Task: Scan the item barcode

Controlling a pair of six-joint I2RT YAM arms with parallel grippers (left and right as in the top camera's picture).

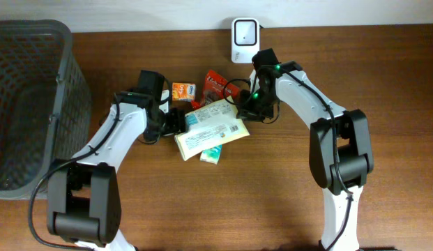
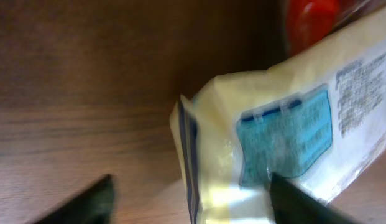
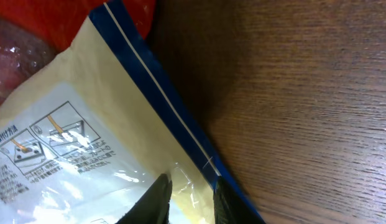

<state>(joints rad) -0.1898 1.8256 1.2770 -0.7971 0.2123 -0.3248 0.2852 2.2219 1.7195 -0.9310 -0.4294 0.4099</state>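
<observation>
Two risks stand out, taken from the biggest thing down. The worktop is crowded around the pouch, which lies flat at its middle between both arms, well short of the scanner at the far edge. A careless lift could drag along the red pack or the teal box, both touching it. The right jaws straddle only the pouch's thin blue seam near a corner, so the slack film may slip free or fold and keep the barcode from facing the scanner. The left jaws stand spread about the opposite corner, gripping nothing. If they close late or miss the edge, the pouch would dangle from one side.
</observation>
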